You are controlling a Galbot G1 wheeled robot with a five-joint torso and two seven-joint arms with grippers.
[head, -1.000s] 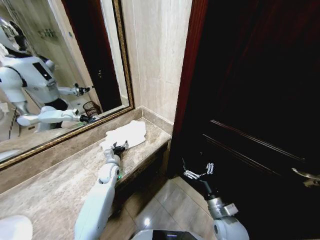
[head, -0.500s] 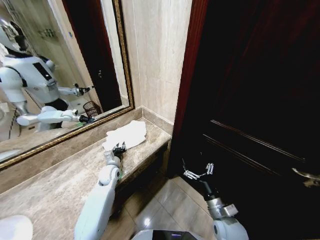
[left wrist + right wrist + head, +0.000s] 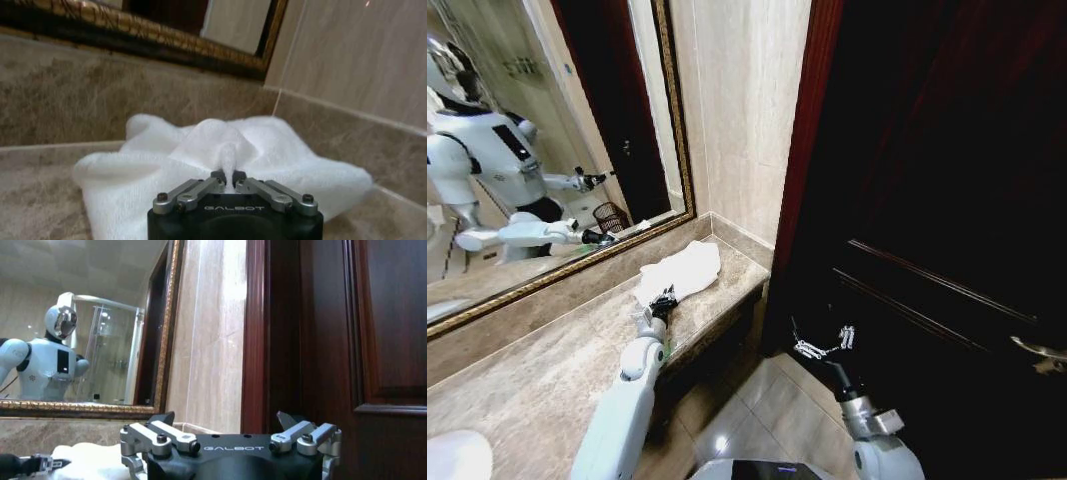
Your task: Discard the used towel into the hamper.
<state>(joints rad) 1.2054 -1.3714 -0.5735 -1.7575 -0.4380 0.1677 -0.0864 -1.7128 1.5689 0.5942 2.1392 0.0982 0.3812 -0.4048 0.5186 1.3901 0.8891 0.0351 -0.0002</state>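
White towel [image 3: 682,273] lies crumpled on the marble counter [image 3: 537,380], in the corner by the mirror [image 3: 547,140]. Left gripper [image 3: 229,178] pinches a raised fold of it, fingers pressed together. Right gripper [image 3: 823,343] hangs spread before the dark door [image 3: 947,200] — idle. Hamper [image 3: 610,216] appears as a mirror reflection.

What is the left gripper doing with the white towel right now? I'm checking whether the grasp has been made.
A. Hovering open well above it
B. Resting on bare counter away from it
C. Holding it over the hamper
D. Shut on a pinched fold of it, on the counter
D: in the left wrist view the left gripper is closed on a raised fold of the towel, which lies on the marble counter.
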